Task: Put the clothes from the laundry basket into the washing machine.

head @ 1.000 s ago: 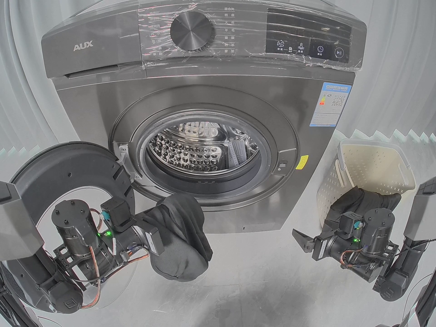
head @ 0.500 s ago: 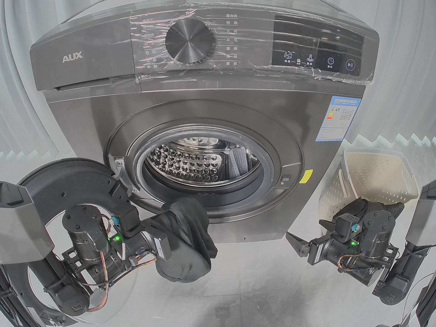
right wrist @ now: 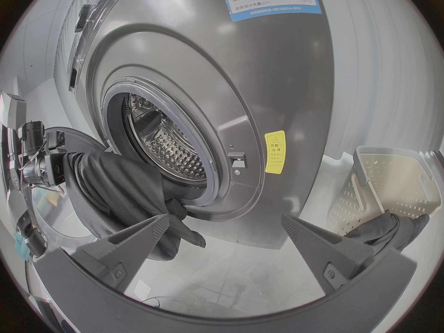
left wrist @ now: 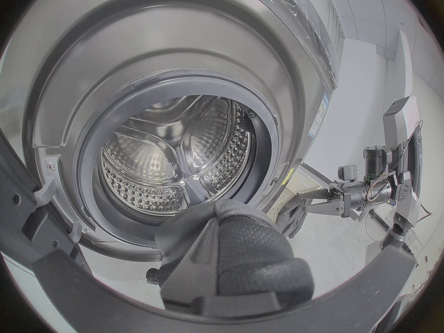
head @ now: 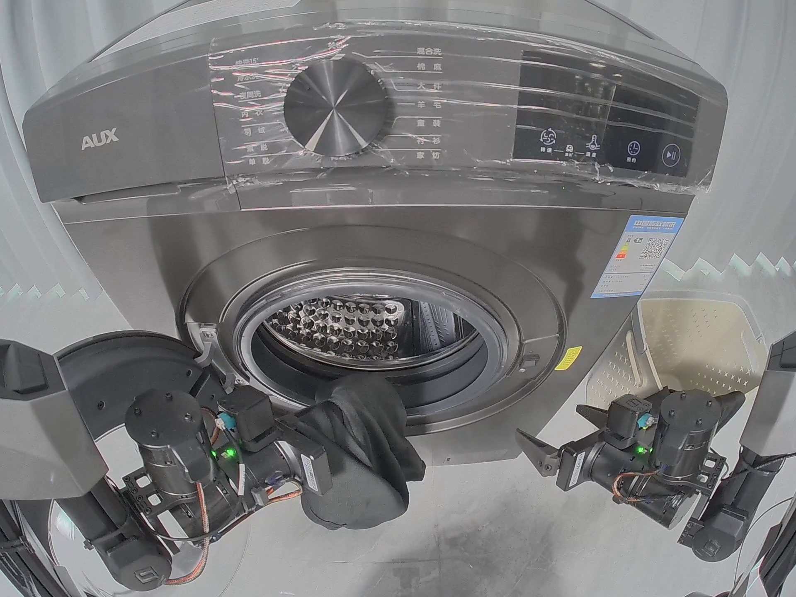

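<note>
We noted a pale pleated curtain (head: 750, 60) across the far side, left and right. The near floor (head: 497, 532) was mottled grey. A small white scrap (right wrist: 141, 290) lay on it.

Front-loading washing machine (head: 497, 238) carries brand lettering on drawer front (head: 124, 149), programme names in characters around dial (head: 337, 108), and icons on touch panel (head: 609, 151). Blue-edged energy label (head: 648, 256) and yellow sticker (head: 568, 358) sit on its front, print illegible.

Left end effector (left wrist: 238, 239) clamps dark garment (left wrist: 263, 255); washing machine drum (left wrist: 171, 156) gapes beyond.
</note>
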Robot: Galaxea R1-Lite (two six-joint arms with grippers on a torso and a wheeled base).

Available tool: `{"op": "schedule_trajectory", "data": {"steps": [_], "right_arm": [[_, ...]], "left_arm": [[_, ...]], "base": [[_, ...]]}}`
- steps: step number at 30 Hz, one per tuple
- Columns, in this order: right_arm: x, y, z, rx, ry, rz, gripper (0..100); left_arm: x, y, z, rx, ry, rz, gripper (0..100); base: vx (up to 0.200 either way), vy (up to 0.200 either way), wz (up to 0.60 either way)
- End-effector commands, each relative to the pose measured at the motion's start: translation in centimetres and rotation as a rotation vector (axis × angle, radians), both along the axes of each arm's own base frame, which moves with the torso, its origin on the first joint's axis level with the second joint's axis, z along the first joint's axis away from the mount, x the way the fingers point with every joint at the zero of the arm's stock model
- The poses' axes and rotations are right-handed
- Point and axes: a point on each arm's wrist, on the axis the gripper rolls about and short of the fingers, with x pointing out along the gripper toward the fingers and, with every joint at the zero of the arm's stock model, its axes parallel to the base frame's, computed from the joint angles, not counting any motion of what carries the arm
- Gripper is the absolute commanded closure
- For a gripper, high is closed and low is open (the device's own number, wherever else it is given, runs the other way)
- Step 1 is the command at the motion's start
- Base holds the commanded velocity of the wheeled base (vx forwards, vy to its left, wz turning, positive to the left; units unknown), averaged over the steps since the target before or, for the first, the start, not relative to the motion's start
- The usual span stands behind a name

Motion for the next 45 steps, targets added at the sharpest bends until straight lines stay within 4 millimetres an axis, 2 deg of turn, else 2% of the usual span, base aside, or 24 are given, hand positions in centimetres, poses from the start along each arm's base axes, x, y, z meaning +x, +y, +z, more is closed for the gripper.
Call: {"op": "schedule_trajectory", "data": {"steps": [1,6,9,16,17,21,23,28,36,45], "right_arm": [[-0.3,0.3,0.1,0.0,-0.004,0.006,0],[-0.8,0.9,0.2,0.005,-0.009,0.034,0],[-1.0,1.3,0.2,0.005,-0.009,0.051,0],[-2.0,1.7,0.4,0.007,-0.006,0.091,0],[-2.0,1.7,0.4,0.009,-0.004,0.097,0],[-2.1,1.7,0.6,0.015,-0.011,0.097,0],[-2.1,1.6,0.8,0.018,-0.018,0.096,0],[-2.2,1.6,1.0,0.025,-0.025,0.094,0],[-2.1,1.6,0.8,0.022,-0.018,0.095,0],[-1.9,1.4,0.8,0.021,-0.015,0.082,0]], "left_arm": [[0.0,-0.5,-0.1,0.0,-0.001,0.002,100],[1.4,-1.4,-0.3,-0.012,-0.015,0.01,100],[3.3,-2.7,-1.1,-0.002,-0.037,0.028,100],[6.0,-4.0,-3.6,0.016,-0.015,-0.038,100],[7.1,-4.7,-4.4,0.008,-0.015,-0.068,100],[10.1,-6.0,-5.2,-0.034,-0.056,-0.037,100],[12.2,-7.3,-5.8,-0.088,-0.084,0.036,100],[15.1,-8.9,-5.8,-0.194,-0.121,0.108,100],[17.1,-8.8,-7.4,-0.111,-0.027,0.147,100],[22.2,-7.5,-8.8,-0.052,-0.125,0.242,100]], "base": [[0.0,0.0,0.0],[0.0,0.0,0.0],[0.0,0.0,0.0],[0.0,0.0,0.0],[0.0,0.0,0.0],[0.0,0.0,0.0],[0.0,0.0,0.0],[0.0,0.0,0.0],[0.0,0.0,0.0],[0.0,0.0,0.0]]}}
